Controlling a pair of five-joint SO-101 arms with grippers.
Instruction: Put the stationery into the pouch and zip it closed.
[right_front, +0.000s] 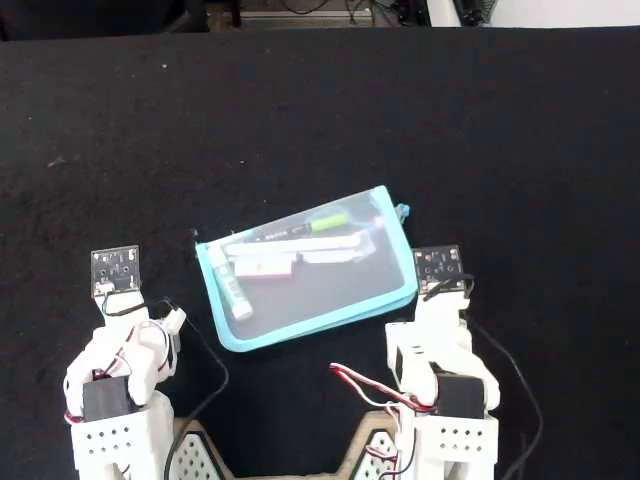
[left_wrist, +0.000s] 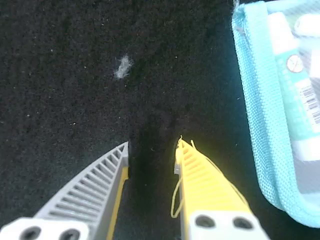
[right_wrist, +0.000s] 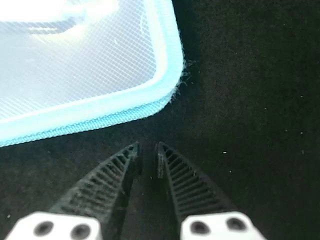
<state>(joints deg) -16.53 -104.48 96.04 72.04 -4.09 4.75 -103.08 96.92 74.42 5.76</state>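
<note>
resting at the near edge of the black worktop (right_front: 500, 120), i have both arms tucked in, one at each near corner of the pouch (right_front: 310, 295), so neither blocks it. the pouch lies flat in the middle of the worktop, turned so its right end sits a little farther than its left. through its clear mesh face i see the stationery already inside: a glue stick (right_front: 232, 290) along the left end, a green pen (right_front: 325, 222) near the far edge, and some white pieces between them.

my left claw (left_wrist: 152, 145) hangs just above the worktop beside the pouch's left end, its fingers narrowly parted and holding nothing. my right claw (right_wrist: 147, 146) sits just off the near right corner, its fingers drawn almost together, also empty.

the zip pull (right_front: 402, 212) rests at the far right corner. i judge that the zip has been run to its end, though i cannot trace the teeth along the far edge well enough to be sure. if so, the arms are parked this way because little is left to do.
</note>
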